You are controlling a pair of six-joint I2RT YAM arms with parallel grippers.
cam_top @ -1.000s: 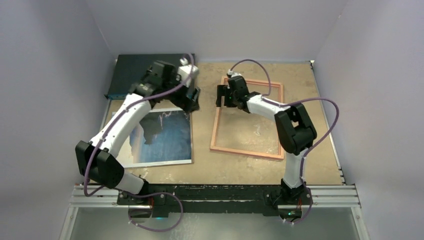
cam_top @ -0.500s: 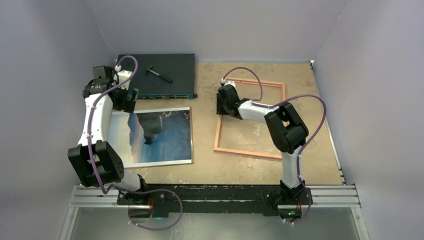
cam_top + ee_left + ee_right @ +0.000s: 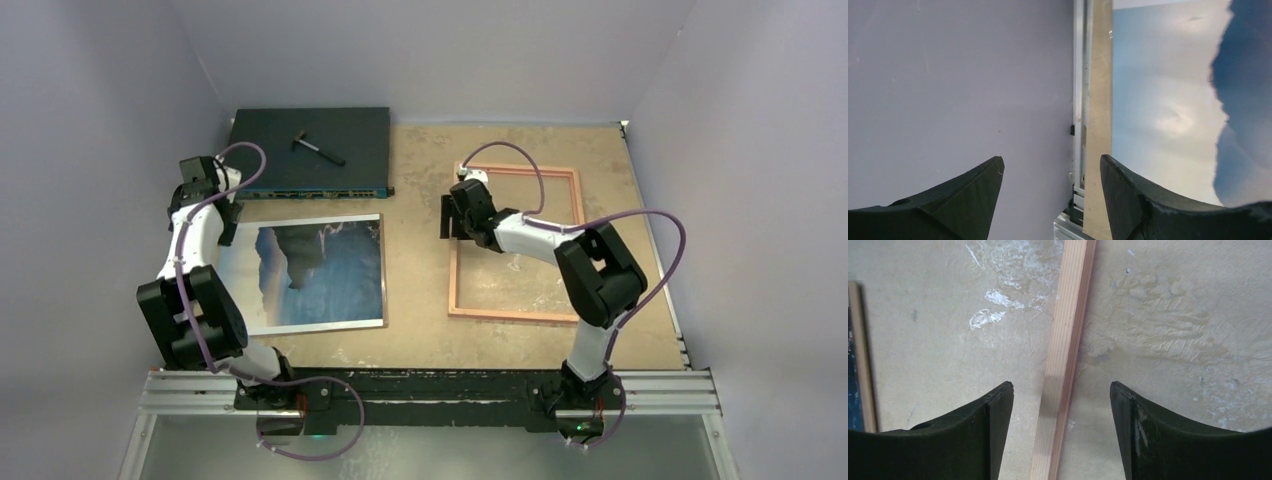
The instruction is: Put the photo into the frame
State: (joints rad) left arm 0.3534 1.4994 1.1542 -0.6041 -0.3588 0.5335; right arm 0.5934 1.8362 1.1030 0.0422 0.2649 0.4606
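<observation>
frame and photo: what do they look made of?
Frame: probably wood, matte pink-tan finish; fine lengthwise grain lines show close up. Photo: thin printed sheet, likely paper; it lies flat with a pale border. Gloss is hard to judge.

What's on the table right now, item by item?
photo: one, dark blue with a pale border, table's left half, face up.
frame: one, pink, table's right half, lying flat.
box: one, dark, far left corner.
tool: one, dark, small, on the box.
table: one, tan, scuffed white.
left gripper: one, black, open, over the table's left edge beside the photo.
right gripper: one, black, open, a finger either side of the frame's left rail.
</observation>
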